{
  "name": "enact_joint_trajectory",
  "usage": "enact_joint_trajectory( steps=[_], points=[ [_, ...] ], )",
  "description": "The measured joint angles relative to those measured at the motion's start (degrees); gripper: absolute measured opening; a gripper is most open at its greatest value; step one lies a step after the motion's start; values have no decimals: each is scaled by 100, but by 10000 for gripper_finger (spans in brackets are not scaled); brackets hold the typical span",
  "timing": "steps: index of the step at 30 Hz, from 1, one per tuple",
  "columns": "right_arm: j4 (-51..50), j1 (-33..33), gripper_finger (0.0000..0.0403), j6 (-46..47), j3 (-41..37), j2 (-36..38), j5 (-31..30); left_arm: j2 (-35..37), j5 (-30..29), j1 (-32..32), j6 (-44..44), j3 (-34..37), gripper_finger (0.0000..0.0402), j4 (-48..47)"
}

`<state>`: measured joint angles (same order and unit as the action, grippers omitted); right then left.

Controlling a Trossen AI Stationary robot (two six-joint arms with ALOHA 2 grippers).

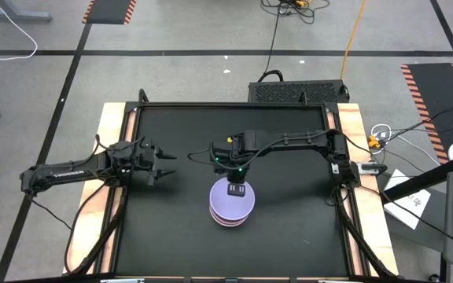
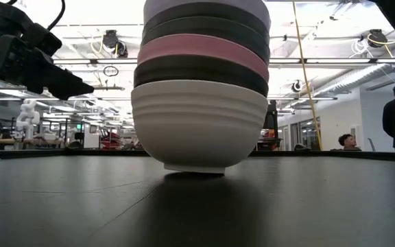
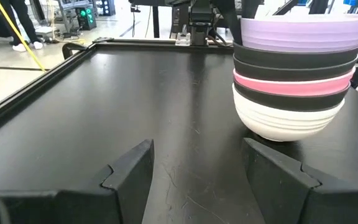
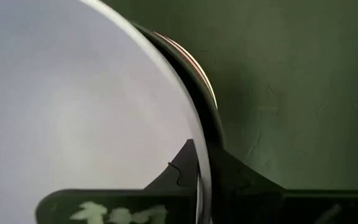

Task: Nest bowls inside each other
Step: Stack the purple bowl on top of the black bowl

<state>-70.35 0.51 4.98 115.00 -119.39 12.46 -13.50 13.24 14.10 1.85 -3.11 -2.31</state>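
Reaching in from the table's [image 1: 289, 236] right edge, the right gripper [image 1: 237, 189] points down, pinching the lavender bowl's [image 1: 228, 206] rim atop the bowl stack [image 2: 199, 89] near centre. Left gripper [image 1: 163, 165] hovers leftward, fingers spread.

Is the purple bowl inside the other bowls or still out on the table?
Inside. The purple bowl sits on top of the stack, nested in a black bowl, with the white bowl at the bottom.

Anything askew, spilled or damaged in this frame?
Nothing stands out. The bowls sit nested in one upright stack on the table. The right gripper is shut on the lavender bowl's rim; the left gripper waits open nearby.
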Motion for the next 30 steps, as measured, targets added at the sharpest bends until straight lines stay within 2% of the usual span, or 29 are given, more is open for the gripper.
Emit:
enact_joint_trajectory(
  steps=[9, 18, 30],
  points=[
    [-279, -180, 3, 185, 0, 0, -23, 0, 27, -1, -50, 0, 246, -90],
    [-102, -478, 3, 324, -4, -13, -101, 0, 30, -1, -52, 0, 246, -96],
    [-434, -504, 3, 609, -9, -61, -192, 0, 41, -1, -65, 0, 246, -149]
  ],
)
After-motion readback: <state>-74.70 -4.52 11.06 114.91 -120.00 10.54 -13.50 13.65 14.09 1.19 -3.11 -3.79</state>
